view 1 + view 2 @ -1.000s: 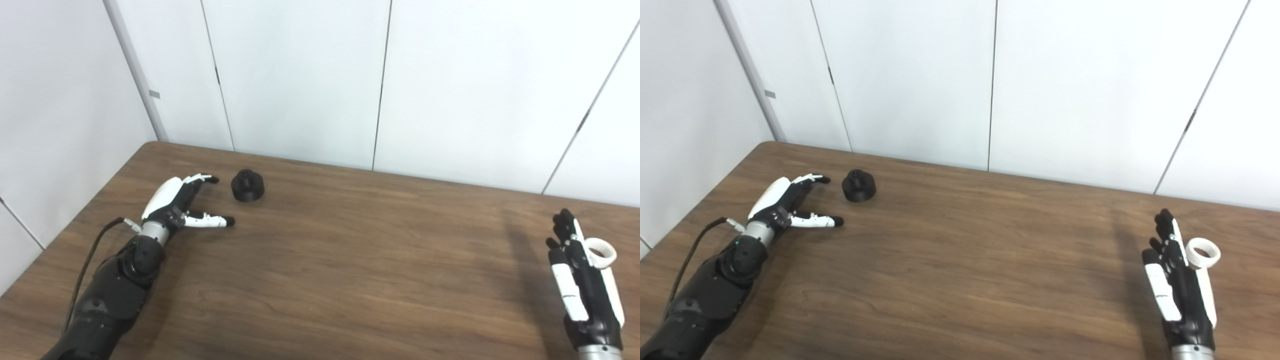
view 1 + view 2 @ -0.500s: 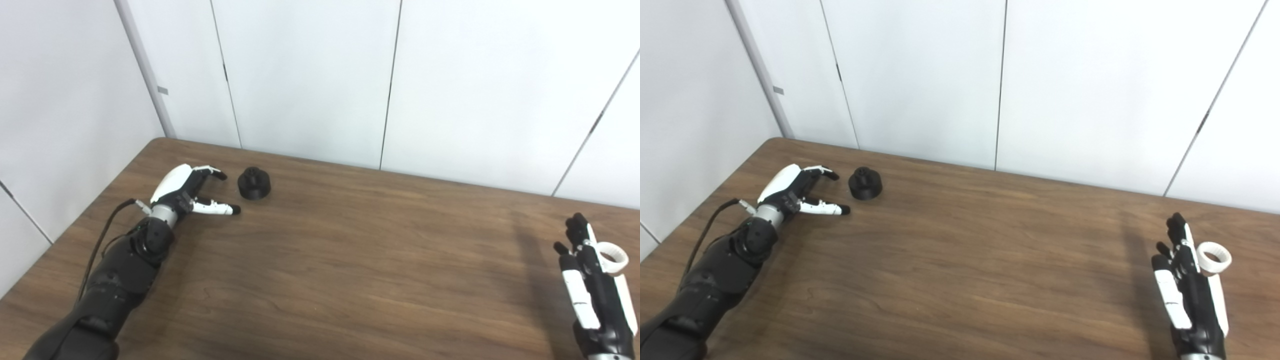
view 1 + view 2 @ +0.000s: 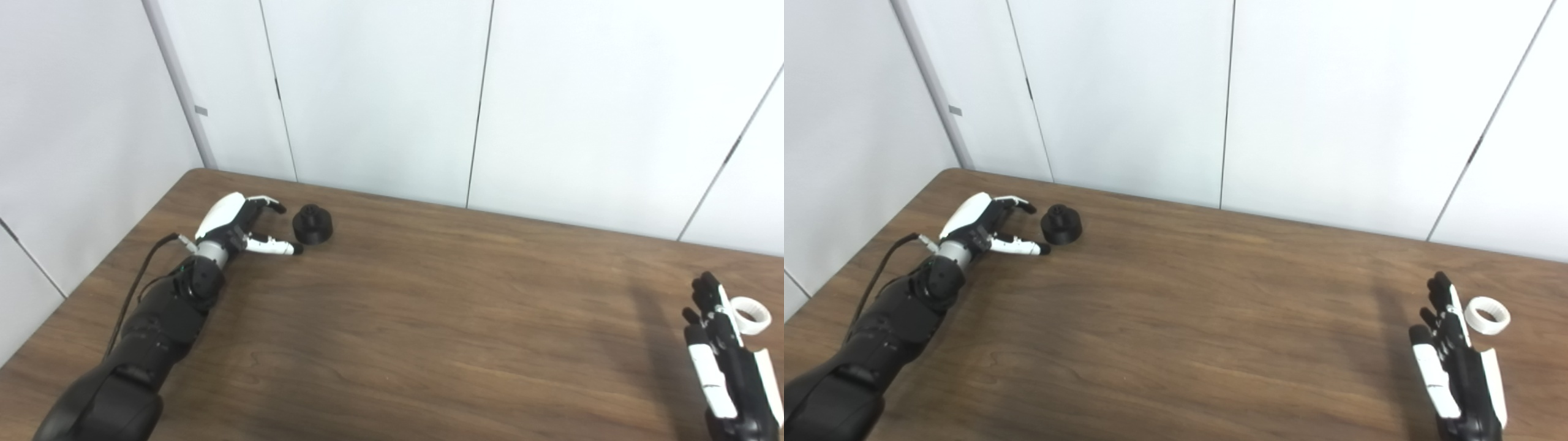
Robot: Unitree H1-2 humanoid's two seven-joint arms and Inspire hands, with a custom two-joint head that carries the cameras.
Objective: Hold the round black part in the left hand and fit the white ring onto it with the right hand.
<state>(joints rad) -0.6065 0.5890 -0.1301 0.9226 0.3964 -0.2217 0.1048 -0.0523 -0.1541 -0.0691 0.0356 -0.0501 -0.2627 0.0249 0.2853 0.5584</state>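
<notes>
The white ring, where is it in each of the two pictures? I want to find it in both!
Left eye view: the white ring lies on the table near the right edge, just beyond the right hand.
Right eye view: the white ring sits a little further in from the right edge, again just beyond the right hand.
Shared landmark: the round black part far off at the left, by the left hand.

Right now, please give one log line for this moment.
left hand: open, beside black part | right hand: open, beside white ring | table
</notes>
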